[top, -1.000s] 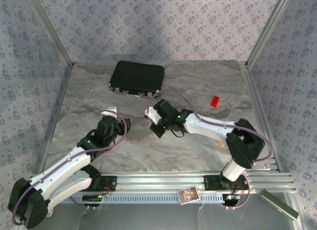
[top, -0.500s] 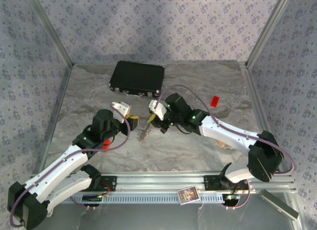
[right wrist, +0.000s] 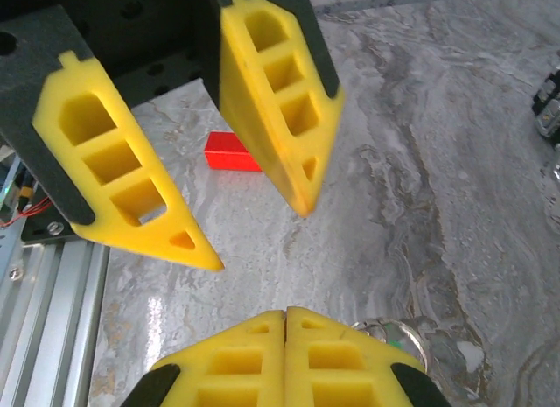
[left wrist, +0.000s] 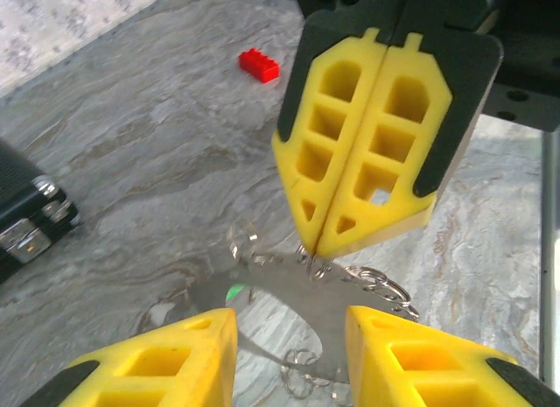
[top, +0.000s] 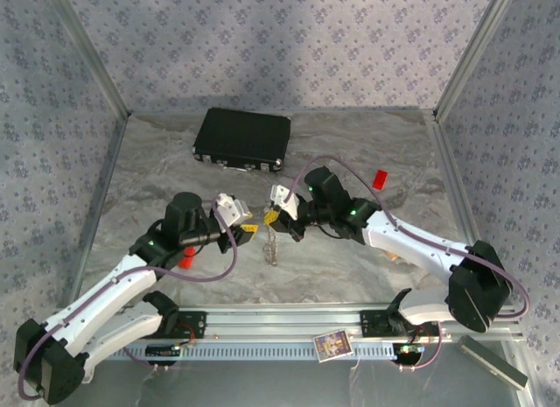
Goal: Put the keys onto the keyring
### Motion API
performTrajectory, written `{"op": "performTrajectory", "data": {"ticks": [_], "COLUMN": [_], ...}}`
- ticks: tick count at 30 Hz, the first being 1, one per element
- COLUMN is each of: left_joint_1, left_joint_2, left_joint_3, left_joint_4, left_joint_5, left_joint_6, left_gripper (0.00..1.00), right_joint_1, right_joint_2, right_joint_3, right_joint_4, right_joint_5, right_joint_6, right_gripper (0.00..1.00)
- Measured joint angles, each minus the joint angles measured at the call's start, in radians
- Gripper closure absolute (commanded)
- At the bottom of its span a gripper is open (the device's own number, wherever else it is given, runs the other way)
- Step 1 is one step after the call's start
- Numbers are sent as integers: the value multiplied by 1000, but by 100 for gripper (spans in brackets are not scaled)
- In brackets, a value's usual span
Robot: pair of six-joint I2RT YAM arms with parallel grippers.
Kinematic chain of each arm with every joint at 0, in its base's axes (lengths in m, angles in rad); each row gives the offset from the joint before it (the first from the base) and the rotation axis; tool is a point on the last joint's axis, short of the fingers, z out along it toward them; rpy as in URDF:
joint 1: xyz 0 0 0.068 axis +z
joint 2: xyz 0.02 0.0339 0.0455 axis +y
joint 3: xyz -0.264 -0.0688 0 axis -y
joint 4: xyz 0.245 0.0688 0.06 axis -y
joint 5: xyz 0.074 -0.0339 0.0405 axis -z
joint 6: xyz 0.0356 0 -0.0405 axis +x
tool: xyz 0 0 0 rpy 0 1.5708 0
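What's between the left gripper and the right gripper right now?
The keyring, hanging from the shut right gripper just ahead of the open left gripper, seen in the left wrist view.

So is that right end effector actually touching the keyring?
Touching. The left wrist view shows the right end effector, closed, pinching the keyring at its tip.

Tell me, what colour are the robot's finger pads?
Bright yellow; the pads show best in the left wrist view.
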Motion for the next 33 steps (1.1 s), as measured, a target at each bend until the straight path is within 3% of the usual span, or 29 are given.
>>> {"op": "performTrajectory", "data": {"ticks": [17, 24, 28, 31, 32, 33], "left_joint_1": [-36, -43, -43, -45, -45, -45], "left_joint_2": [45, 64, 65, 65, 65, 65], "left_joint_3": [-48, -48, -51, -55, -55, -55], "left_joint_4": [77, 98, 98, 99, 100, 100], "left_joint_5": [103, 103, 101, 101, 101, 101], "left_joint_6": [25, 28, 32, 35, 35, 35], "left_gripper": [74, 87, 100, 100, 100, 100], "right_joint_1": [20, 27, 27, 27, 27, 27], "right_joint_2": [0, 0, 0, 0, 0, 0], "right_joint_3": [0, 0, 0, 0, 0, 0], "right_joint_4": [0, -4, -13, -20, -20, -20], "right_joint_5": [-55, -64, -72, -76, -76, -76], "right_joint_6": [-23, -26, -29, -30, -30, -29], "right_gripper": [100, 100, 100, 100, 93, 77]}}
